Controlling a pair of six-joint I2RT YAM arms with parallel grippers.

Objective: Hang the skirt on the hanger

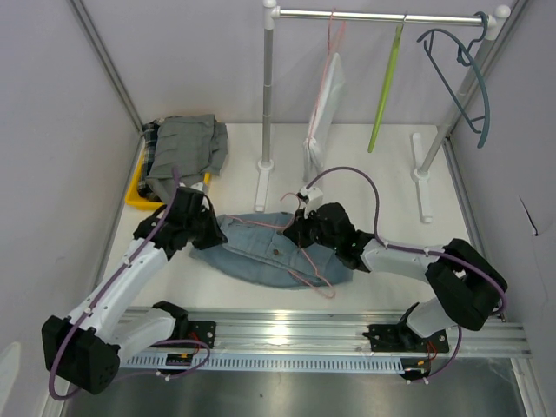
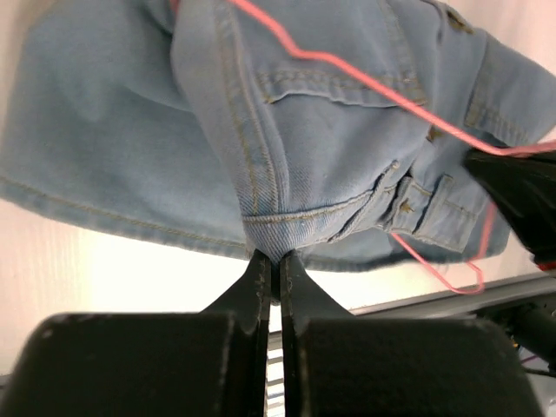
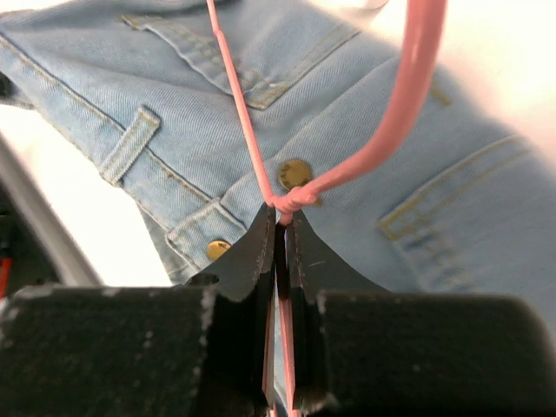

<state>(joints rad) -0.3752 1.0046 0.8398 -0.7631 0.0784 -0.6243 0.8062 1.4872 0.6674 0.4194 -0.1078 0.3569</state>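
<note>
Left fingers (image 2: 276, 265), closest in the left wrist view: pressed together, pinching a folded edge of the denim skirt (image 2: 330, 165) at its waistband end.

Right fingers (image 3: 280, 219): clamped tight on the pink hanger (image 3: 400, 122) at the twist in its wire neck, just over a brass button.

Skirt is partly lifted off the white worktop (image 1: 391, 191), spread between the two sets of fingers. The hanger's wire runs across its upper face.

Beyond both fingers: clothes rack (image 1: 382, 15); one foot (image 1: 263, 187) stands near the skirt's far edge. On the rail hang a white garment (image 1: 323, 100), a green hanger (image 1: 387, 87) and a teal hanger (image 1: 465, 78).

Beyond the left fingers, slightly to their left: yellow bin (image 1: 135, 195) heaped with grey and plaid clothes (image 1: 187, 143), close to the left wrist.
</note>
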